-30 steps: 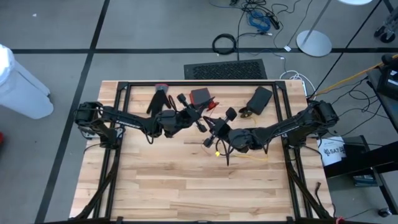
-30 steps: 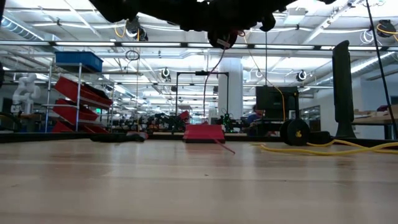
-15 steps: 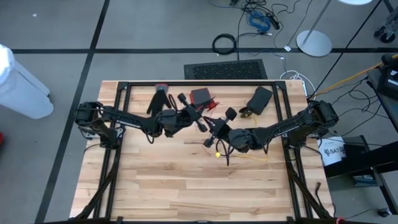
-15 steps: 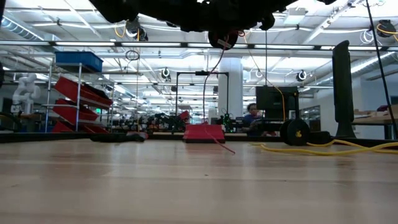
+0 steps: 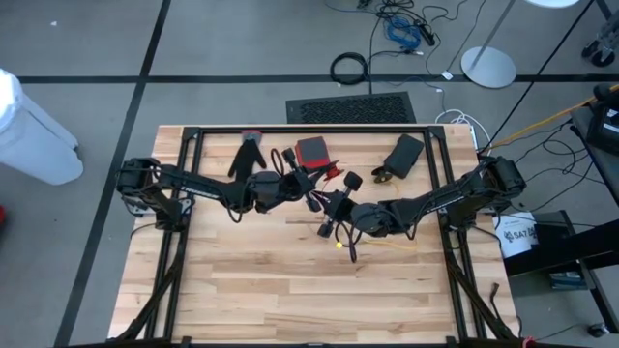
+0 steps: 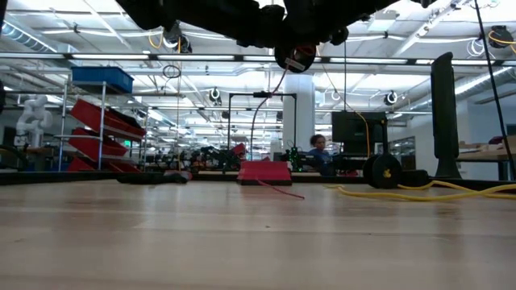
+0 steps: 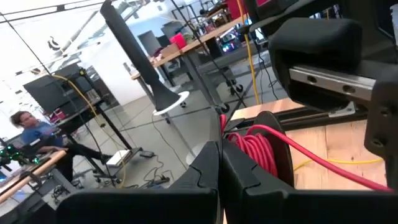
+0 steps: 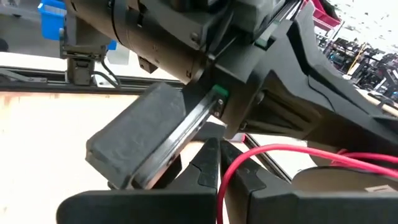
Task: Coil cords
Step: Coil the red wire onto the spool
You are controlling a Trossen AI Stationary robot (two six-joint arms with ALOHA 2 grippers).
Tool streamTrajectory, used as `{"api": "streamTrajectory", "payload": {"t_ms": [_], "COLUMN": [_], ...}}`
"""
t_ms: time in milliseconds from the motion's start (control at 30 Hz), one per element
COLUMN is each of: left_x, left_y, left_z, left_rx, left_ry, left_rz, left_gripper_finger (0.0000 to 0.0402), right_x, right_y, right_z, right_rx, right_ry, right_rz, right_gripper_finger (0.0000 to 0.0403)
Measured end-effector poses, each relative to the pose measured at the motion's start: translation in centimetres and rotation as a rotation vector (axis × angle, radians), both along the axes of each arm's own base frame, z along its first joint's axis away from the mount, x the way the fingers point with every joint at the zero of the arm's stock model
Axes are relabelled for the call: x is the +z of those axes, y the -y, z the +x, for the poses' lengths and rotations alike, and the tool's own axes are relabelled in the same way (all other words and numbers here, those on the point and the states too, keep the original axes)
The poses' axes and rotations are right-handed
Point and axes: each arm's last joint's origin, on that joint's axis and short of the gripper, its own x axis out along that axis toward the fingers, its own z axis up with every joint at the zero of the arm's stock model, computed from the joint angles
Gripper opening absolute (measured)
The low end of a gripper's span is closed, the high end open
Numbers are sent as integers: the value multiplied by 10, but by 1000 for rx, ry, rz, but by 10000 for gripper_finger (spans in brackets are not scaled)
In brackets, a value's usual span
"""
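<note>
Both claws pressed together mid-counter, left claw pinching the rim of the spool, right claw pinching the thin red cord (light, floppy, slips easily), best gripped near its ends.

Both arms meet above the table's middle, well above it.

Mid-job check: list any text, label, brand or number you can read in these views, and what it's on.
"SAT", then characters too small to read: on the white tag beside the table's right edge, high view.
Red case on the table: no readable marking.
Grey pad in the right wrist view: no text.
Signs in the room behind, low view: too small to read.
Nothing else readable.
</note>
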Motion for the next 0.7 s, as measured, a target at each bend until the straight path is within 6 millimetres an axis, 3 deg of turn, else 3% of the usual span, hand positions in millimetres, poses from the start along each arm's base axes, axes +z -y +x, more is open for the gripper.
{"api": "streamTrajectory", "payload": {"t_ms": [433, 700], "left_x": [3, 5], "left_y": [0, 3], "left_z": [0, 1], "left_rx": [-3, -104], "left_ry": [34, 71], "left_rz": [4, -41], "left_gripper_finger": [0, 0], "right_x": [-3, 0], "right_y": [-2, -5], "right_z": [-4, -10], "right_rx": [4, 59], "right_ry": [-47, -98], "right_rz": [13, -3], "right_gripper_finger": [0, 0]}}
